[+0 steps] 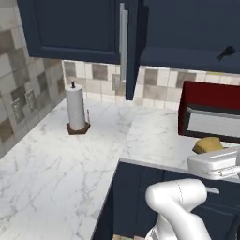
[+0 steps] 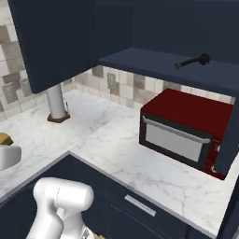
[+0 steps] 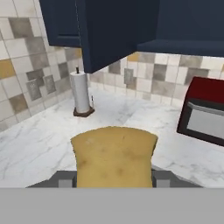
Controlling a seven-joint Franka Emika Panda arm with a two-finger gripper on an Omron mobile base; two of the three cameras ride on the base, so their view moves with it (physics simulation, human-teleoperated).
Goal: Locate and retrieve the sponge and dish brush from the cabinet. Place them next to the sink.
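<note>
The mustard-yellow sponge (image 3: pixel 113 153) sits between my gripper's (image 3: pixel 113 183) two dark fingers, which are shut on its sides. From the left base view the sponge (image 1: pixel 208 144) pokes out above my white hand, over the counter edge in front of the red oven. The black dish brush (image 2: pixel 193 60) lies on the bottom shelf of the open navy cabinet (image 2: pixel 158 63), above the oven; it also appears as a dish brush (image 1: pixel 226 53) at the upper right. My gripper is well below and left of it. The sink is out of view.
A red toaster oven (image 2: pixel 182 128) stands on the marble counter (image 2: pixel 135 163) under the open cabinet. A paper towel roll (image 1: pixel 76 108) stands in the corner by the tiled wall. The open cabinet door (image 3: pixel 113 30) juts out overhead.
</note>
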